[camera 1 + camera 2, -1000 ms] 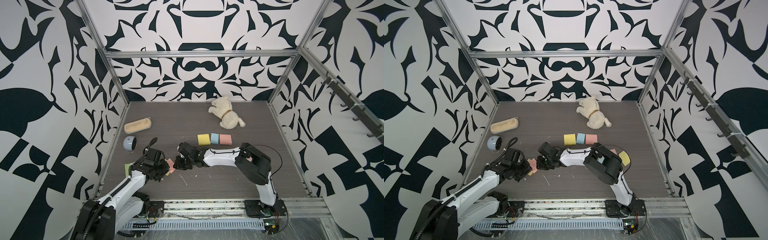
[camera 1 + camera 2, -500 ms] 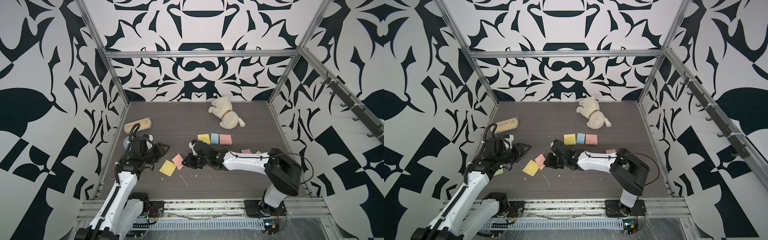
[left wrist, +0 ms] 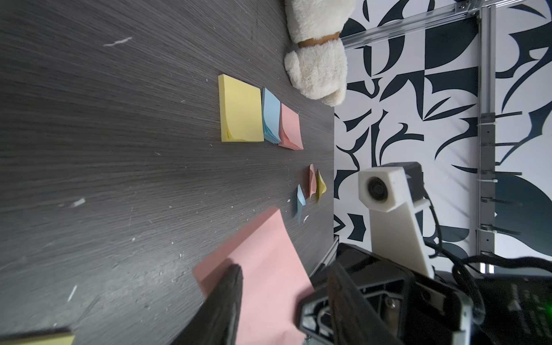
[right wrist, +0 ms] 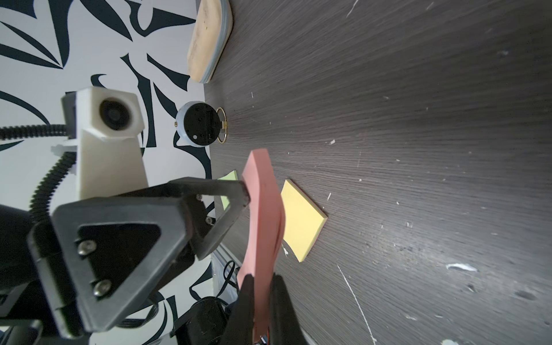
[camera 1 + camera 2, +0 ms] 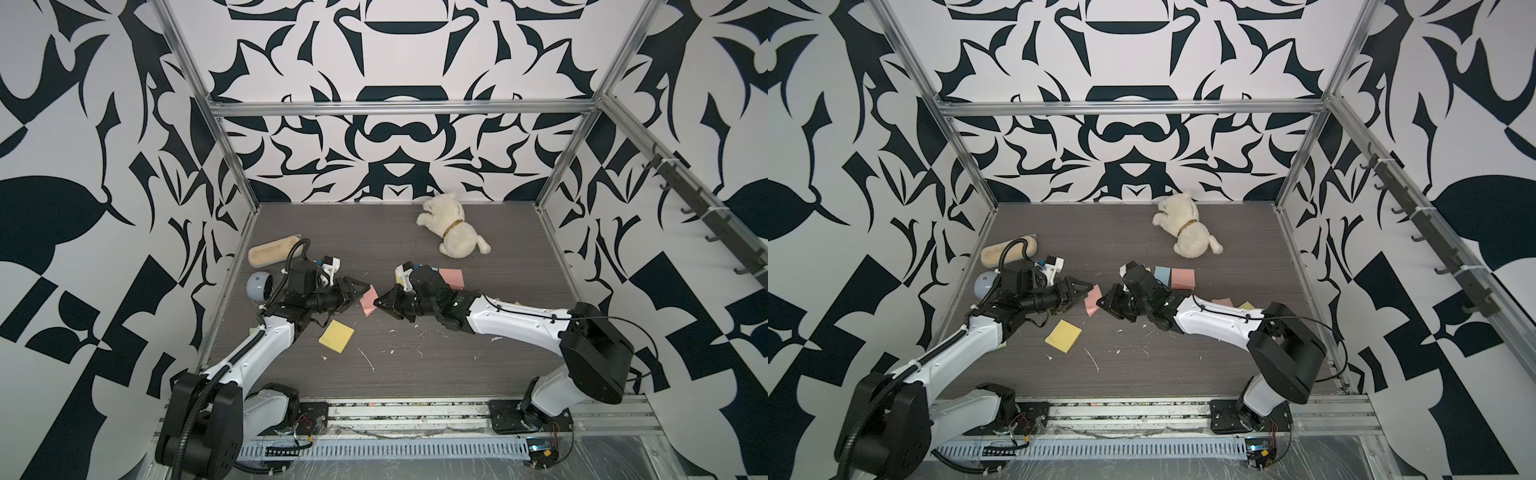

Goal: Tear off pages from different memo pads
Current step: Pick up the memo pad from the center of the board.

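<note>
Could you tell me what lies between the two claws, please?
A bent pink memo pad, pinched by the right claw, reaches the open left claw; both top views show it.

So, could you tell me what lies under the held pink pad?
Bare table and white scraps show around the pink pad; the yellow pad lies aside. Directly beneath is covered.

We see walls [image 5: 399,54] papered in a bold black-and-white leaf pattern on three sides, closing in a dark grey wood-grain tabletop [image 5: 374,232]. Bare aluminium frame [image 5: 399,109] bars run along the corners and across the back wall. On one side wall a dark rail of hooks [image 5: 706,203] runs toward us. Small white flecks [image 5: 368,359] dot the tabletop, and a pale slotted duct [image 5: 395,449] lies along its near edge. The light is even and soft
</note>
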Robot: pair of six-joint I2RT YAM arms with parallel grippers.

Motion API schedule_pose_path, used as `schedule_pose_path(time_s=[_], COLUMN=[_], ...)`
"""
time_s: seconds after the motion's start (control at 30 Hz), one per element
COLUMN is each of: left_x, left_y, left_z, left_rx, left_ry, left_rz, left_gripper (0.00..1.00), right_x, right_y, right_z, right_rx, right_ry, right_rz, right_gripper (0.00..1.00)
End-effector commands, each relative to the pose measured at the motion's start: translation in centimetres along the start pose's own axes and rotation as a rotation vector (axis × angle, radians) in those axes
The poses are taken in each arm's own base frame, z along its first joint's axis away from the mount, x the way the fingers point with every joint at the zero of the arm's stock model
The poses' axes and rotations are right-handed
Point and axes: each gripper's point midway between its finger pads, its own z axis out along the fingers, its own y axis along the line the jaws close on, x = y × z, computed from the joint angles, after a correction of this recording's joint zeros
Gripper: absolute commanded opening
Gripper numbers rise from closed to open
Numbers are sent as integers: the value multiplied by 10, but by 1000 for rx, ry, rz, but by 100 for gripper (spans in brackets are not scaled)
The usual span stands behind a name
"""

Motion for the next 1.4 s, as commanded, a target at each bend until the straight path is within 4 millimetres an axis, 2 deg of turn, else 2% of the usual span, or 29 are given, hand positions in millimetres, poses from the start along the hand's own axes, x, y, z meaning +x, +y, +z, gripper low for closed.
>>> schedule_pose_path(time_s=[0.0, 0.17, 0.27, 0.4, 0.53, 0.63, 0.77, 0.93, 0.97, 1.13, 1.2, 1.27, 1.37], left_x=[-8, -12, -14, -19, -24, -25, -27, -36, -36, -38, -39, -37, -31], left_y=[-13, -4, -4, -7, -15, -5, -9, -21, -23, -29, -28, -26, -25], left_z=[2, -3, 0, 9, 9, 17, 19, 19, 20, 17, 16, 16, 16], left_rx=[40, -7, 7, 35, 52, 35, 52, 77, 80, 74, 56, 36, 23], left_ry=[1, -4, -9, -10, -17, 3, 4, 1, 4, 19, 30, 48, 96], left_rz=[25, 10, -9, -31, -23, -43, -41, -19, -17, 12, 25, 36, 56], left_gripper=[48, 54, 55, 54, 51, 49, 42, 23, 19, 2, 0, 0, 0], right_x=[-9, -23, -24, -24, -29, -31, -30, -27, -27, -25, -26, -27, -36], right_y=[28, 18, 19, 25, 28, 35, 35, 33, 32, 28, 20, 7, -20], right_z=[-10, -23, -22, -13, -13, -14, -15, -14, -14, -21, -31, -42, -69], right_rx=[-92, -54, -62, -110, -120, -141, -143, -166, -167, -162, -117, -28, 217], right_ry=[-10, -40, -25, -3, -4, 3, 15, 24, 25, 23, 22, 13, -49], right_rz=[7, 12, 22, 60, 60, 62, 66, 93, 94, 73, 32, -43, -251], right_gripper=[0, 0, 0, 0, 0, 0, 0, 0, 2, 26, 32, 35, 42])
